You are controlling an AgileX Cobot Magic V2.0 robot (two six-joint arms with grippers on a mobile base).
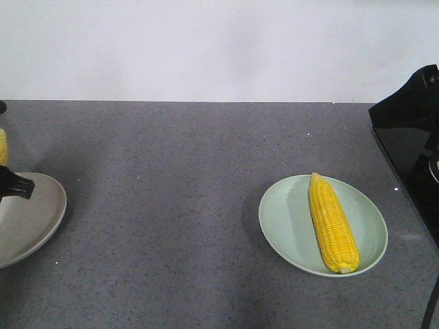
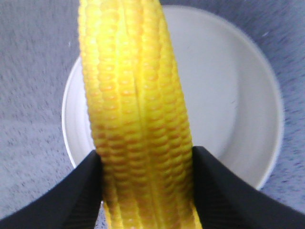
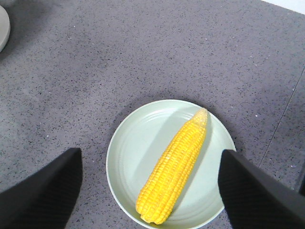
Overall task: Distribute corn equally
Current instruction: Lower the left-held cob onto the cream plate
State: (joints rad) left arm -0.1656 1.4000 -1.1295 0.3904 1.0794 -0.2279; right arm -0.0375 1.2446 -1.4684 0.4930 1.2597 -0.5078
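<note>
One corn cob (image 2: 136, 95) stands lengthwise between the black fingers of my left gripper (image 2: 147, 162), which is shut on it above a white plate (image 2: 228, 86). In the front view only a sliver of that cob (image 1: 3, 147) and one finger (image 1: 15, 185) show at the left edge, over the plate's rim (image 1: 41, 219). A second corn cob (image 1: 333, 223) lies on a pale green plate (image 1: 288, 219) at the right. My right gripper (image 3: 150, 188) hangs open above this cob (image 3: 176, 167), with one finger on each side of the plate (image 3: 133, 152) and touching nothing.
The grey speckled tabletop (image 1: 171, 205) ends at a white wall behind. A black glossy body (image 1: 408, 144) stands over the table's right edge. The left plate's rim (image 3: 2, 28) shows in the right wrist view's top left corner.
</note>
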